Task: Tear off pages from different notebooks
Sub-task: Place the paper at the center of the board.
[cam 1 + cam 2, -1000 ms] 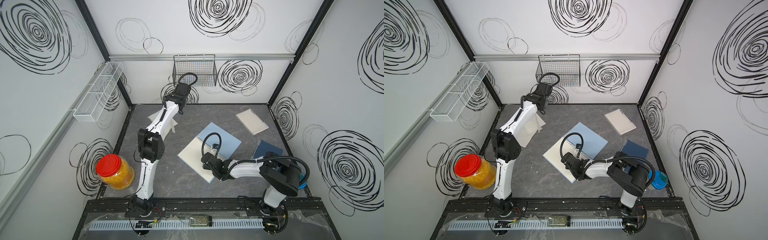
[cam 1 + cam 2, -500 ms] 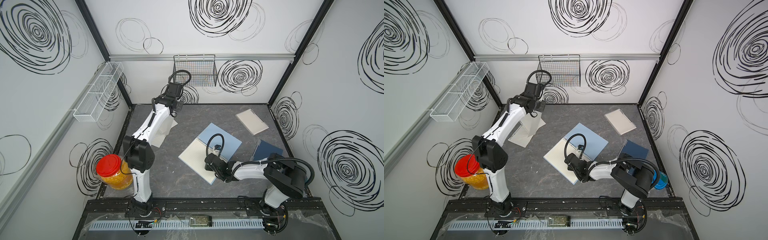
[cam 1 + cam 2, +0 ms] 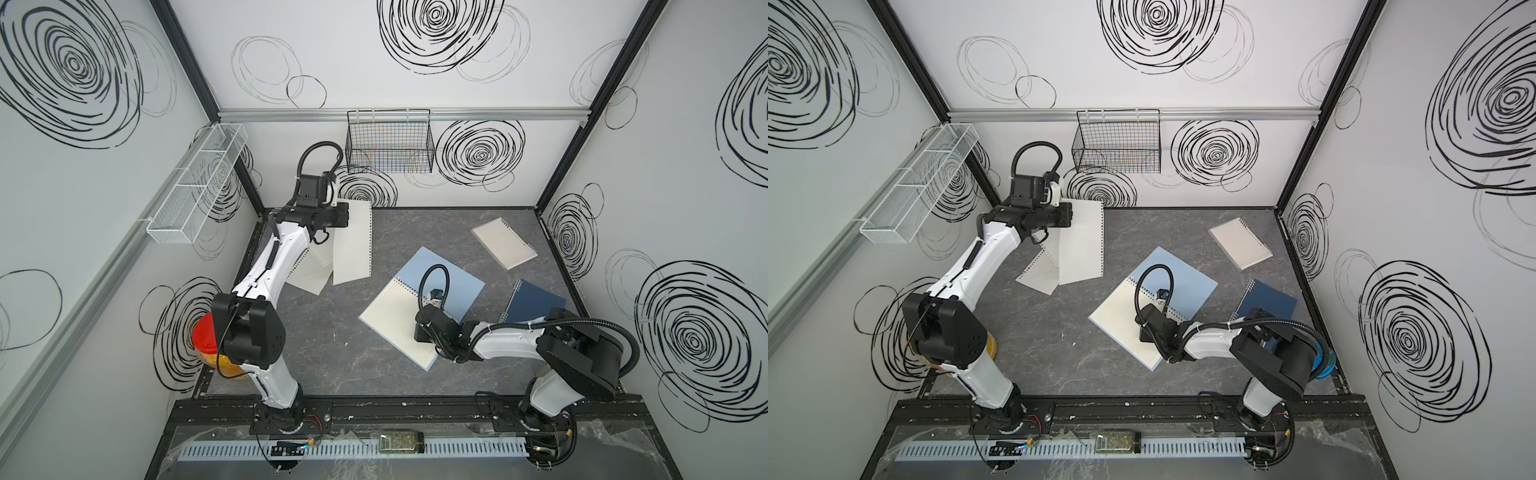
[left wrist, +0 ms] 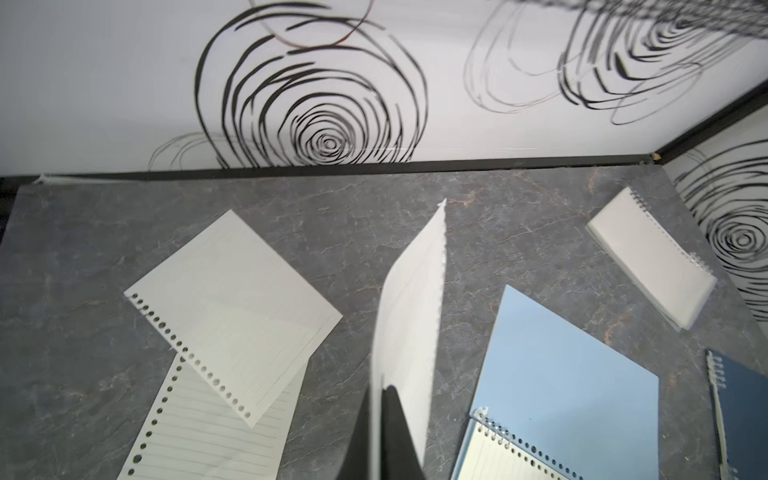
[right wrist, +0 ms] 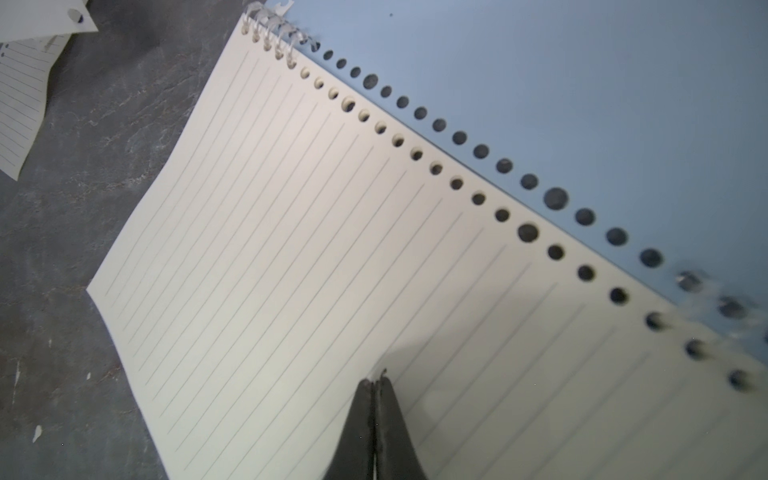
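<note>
A torn page (image 3: 352, 245) is pinched in the left gripper (image 4: 376, 395) above the loose pages (image 3: 309, 274); it should be lowered flat before release; the open light-blue notebook (image 3: 451, 280) is touched by the closed right gripper (image 5: 376, 380).

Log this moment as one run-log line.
left gripper: shut on torn page, held aloft | right gripper: shut, over open light-blue notebook | two loose pages lying flat

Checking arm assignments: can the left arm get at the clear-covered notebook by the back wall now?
Probably not: the left gripper is shut on a loose page, and the clear-covered notebook lies far across the table.
</note>
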Controlling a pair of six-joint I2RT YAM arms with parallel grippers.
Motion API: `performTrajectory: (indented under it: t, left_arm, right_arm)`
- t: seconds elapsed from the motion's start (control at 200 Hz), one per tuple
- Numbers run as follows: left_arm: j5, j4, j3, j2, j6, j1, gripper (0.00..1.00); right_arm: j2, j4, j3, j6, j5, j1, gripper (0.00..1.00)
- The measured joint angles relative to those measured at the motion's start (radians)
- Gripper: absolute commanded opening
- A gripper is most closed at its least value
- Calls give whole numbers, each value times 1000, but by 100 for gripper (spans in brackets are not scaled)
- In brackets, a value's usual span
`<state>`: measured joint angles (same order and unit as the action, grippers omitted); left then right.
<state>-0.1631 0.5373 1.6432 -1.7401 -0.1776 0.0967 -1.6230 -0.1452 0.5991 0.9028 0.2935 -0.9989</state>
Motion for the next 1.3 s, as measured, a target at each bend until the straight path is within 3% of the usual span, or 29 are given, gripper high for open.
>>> performTrajectory:
  t: [0.2,0.475,0.751,1.221,1.301]
  left_arm:
    - [-8,-40,-70,-37,-18,-123,0]
    - [64,-47,-154,-56,-24,-192,0]
    - [138,-69,-312,19,-40,-290,0]
    - [350,-67,-330,29,-40,-315,0]
    - [377,-66,-330,20,-39,-319,12]
  right_arm:
    - [-8,-3,6,-18,0,0,8]
    - [-19,-4,18,-34,1,3,8]
    - [-23,-3,23,-41,0,3,8]
    - [-29,26,43,-49,-4,5,8]
    - [-32,26,45,-51,-4,6,8]
